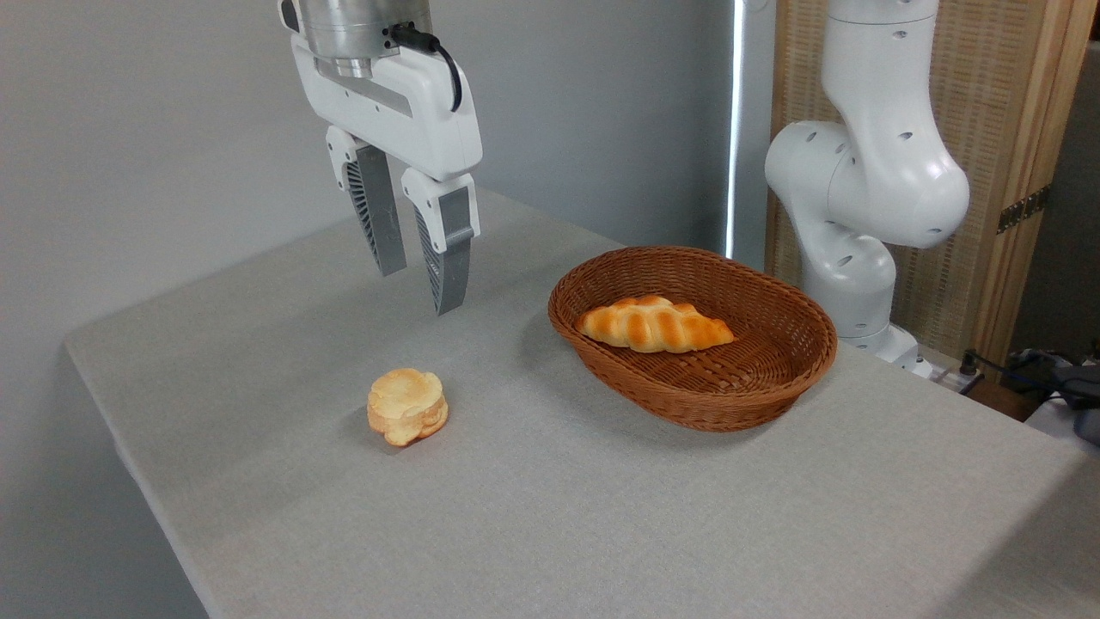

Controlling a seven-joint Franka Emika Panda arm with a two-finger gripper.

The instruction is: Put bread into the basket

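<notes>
A: Fixed camera: where's the braided golden-orange loaf of bread (655, 325)?

B: Lying inside the oval brown wicker basket (799, 365), so the task looks done

A: And the end effector (415, 273)?

B: Fingers spread, holding nothing, hanging above the grey worktop (601, 499) left of the basket. The small pale round bun (406, 406) sits outside, well apart

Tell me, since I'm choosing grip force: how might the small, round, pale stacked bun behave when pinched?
The small, round, pale stacked bun looks layered, so it may compress or shear. Its flat base on the grey table suggests sliding, not rolling.
</notes>
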